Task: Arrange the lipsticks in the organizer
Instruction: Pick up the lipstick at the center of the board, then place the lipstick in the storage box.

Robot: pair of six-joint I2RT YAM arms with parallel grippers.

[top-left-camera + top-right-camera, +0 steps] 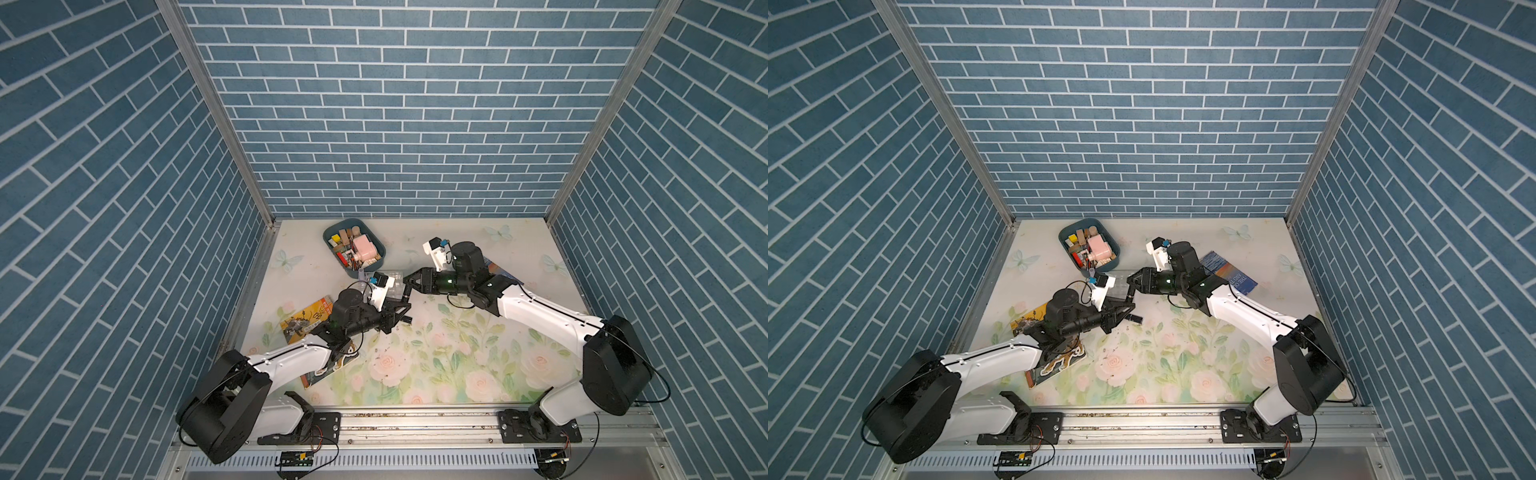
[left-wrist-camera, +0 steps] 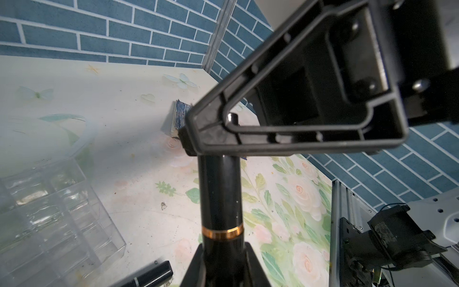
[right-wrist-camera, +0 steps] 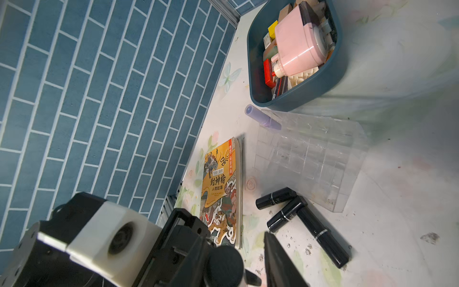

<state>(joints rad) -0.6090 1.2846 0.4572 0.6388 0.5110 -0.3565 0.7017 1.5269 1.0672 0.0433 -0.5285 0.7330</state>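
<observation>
Looks like handover: left tool [image 2: 222, 253] clamped on black lipstick [image 2: 219, 193] over tabletop [image 2: 124, 99] beside organizer [image 2: 49, 211], right tool [image 1: 405, 288] at its tip, grip unclear; next needs it upright over a cell

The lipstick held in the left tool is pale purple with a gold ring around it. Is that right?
Not quite. The lipstick held in the left tool is black, not pale purple, with a gold ring around it, as the left wrist view shows. The pale purple tube is at a corner of the clear rack.
</observation>
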